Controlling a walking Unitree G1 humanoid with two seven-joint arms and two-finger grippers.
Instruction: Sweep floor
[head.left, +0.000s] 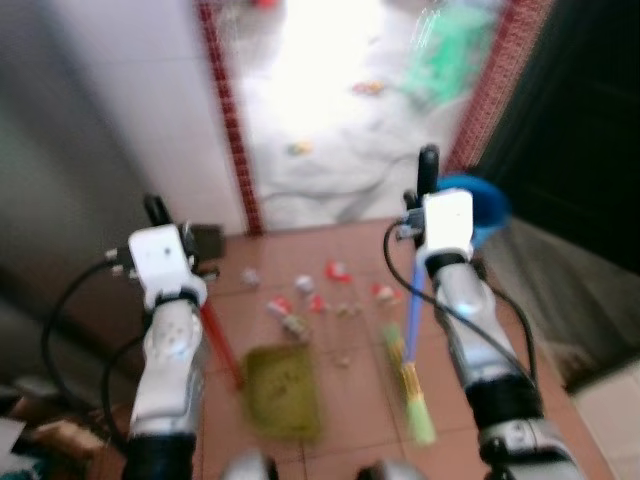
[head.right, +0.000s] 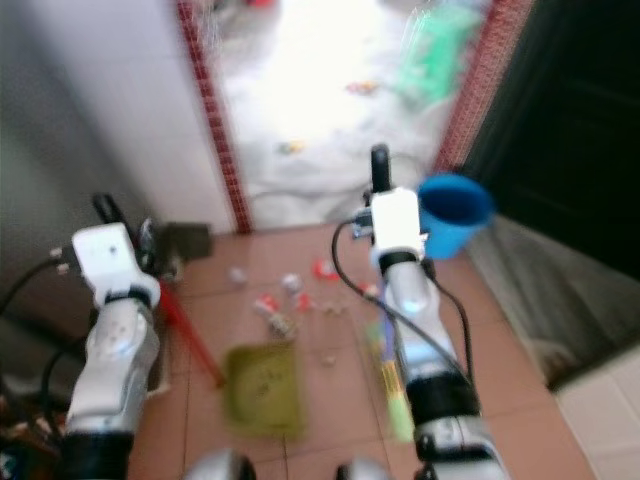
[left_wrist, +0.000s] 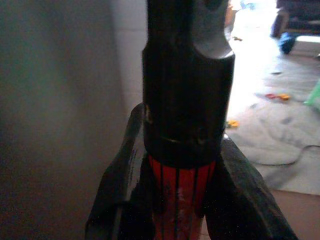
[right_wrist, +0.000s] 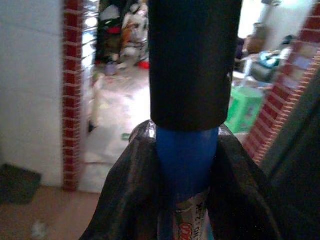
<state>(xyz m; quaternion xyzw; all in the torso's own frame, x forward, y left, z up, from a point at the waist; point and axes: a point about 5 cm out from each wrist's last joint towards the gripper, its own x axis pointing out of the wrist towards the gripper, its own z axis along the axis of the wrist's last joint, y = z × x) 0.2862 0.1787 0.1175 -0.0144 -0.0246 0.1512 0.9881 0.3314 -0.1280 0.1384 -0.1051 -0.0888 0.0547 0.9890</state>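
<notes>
Left gripper (left_wrist: 182, 200) clamped on red dustpan handle (head.left: 218, 343); green dustpan (head.left: 283, 388) flat on tiled floor (head.left: 350, 420). Right gripper (right_wrist: 186, 195) pinching blue broom handle (head.left: 412, 320), bristles (head.left: 415, 400) just beside the pan. Litter (head.left: 300, 300) scattered ahead, before brick-edged doorway (head.left: 235, 130); blue bucket (head.right: 455, 212) at right.

Olive-green dustpan (head.left: 283, 390) with red handle; blue broom handle (head.left: 414, 315), green bristles; terracotta floor tiles (head.left: 350, 420)

Terracotta tile floor (head.left: 350, 420), white wall (head.left: 150, 110) w/ brick-trimmed doorway (head.left: 232, 130) — bright room beyond.
</notes>
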